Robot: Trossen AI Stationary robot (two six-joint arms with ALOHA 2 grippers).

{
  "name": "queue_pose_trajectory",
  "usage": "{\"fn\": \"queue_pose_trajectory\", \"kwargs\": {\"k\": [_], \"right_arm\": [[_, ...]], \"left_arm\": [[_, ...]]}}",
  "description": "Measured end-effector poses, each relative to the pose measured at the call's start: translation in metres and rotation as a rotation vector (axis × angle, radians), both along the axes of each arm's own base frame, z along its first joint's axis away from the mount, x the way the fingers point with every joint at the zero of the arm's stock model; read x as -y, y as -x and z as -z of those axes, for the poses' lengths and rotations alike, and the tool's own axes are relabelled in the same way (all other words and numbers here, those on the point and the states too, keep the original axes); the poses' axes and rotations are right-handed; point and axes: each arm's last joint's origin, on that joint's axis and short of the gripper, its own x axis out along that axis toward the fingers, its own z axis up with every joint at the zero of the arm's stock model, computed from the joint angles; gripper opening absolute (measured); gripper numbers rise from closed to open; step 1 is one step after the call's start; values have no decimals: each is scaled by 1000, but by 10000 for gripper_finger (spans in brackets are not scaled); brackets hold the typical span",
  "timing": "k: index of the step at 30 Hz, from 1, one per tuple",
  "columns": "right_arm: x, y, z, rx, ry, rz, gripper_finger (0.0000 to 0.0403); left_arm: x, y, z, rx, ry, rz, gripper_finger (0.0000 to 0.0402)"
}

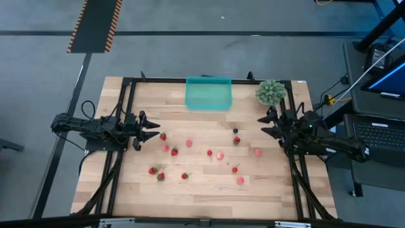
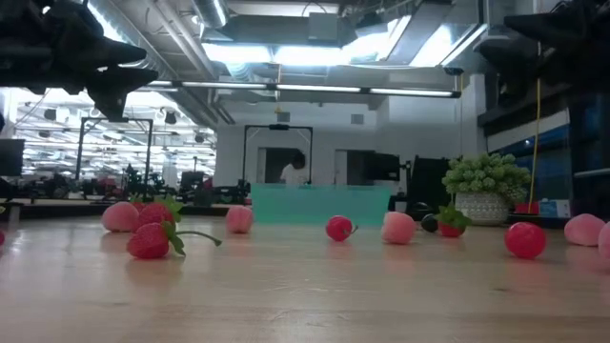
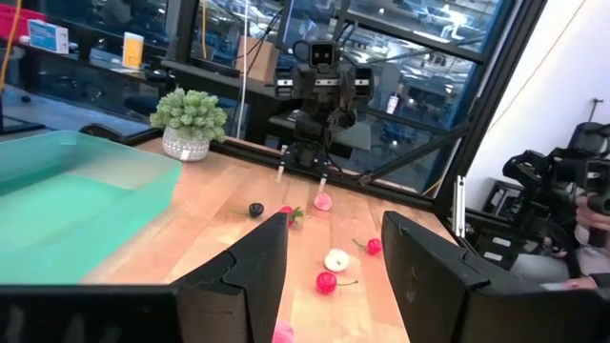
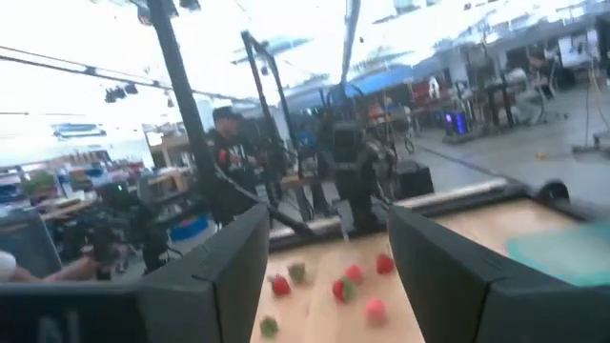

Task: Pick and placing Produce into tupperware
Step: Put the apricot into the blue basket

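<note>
Both arms were parked at the table edges, nothing held. Left gripper [image 1: 154,130] sat at 9 o'clock, fingers parted with a clear gap, empty. Right gripper [image 1: 266,125] sat at 3 o'clock, just below the green plant [image 1: 271,92], fingers also spread and empty.

The tub [image 1: 208,93] was at 12 o'clock on the far edge; looked empty, though the translucent wall makes that hard to confirm from above.

The berries [image 1: 209,152] were all loose on the wood, scattered across the centre and toward 6 o'clock. Nearest the left gripper: one at [image 1: 162,136]. Nearest the right: the pink one [image 1: 257,152] and a dark berry [image 1: 235,131] toward the middle.

Handling, as a guess: tiny, light, rounded, so likely to roll or squirt out if pinched off-centre. Some had green stems [image 2: 195,235] that tilt them. I'd come straight down, straddle the body at its widest, and close gently, not on the stem. Pieces sitting close together, like the pair at 7 o'clock [image 1: 156,173], risk getting nudged. No placing had been done by this point.
</note>
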Motion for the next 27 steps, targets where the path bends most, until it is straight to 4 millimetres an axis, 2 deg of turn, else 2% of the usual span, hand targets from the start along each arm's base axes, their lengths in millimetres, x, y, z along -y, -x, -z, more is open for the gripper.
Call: {"fn": "queue_pose_trajectory", "kwargs": {"k": [5,9,13,19,22,27], "right_arm": [[-3,0,1,7,131,-42,218],[-5,0,0,11,99,-75,218],[-7,2,-10,41,67,-88,218],[-9,8,-30,94,24,-69,218],[-7,8,-37,77,6,-22,218],[-5,-1,-48,13,99,13,220]], "left_arm": [[0,0,0,0,0,-5,165],[-3,0,0,-2,-2,-103,165],[-5,1,-1,-2,-39,-181,165],[-8,3,-11,97,-34,-278,165],[-8,4,-14,108,-17,-277,170],[-7,5,-22,135,-9,-223,203]]}}
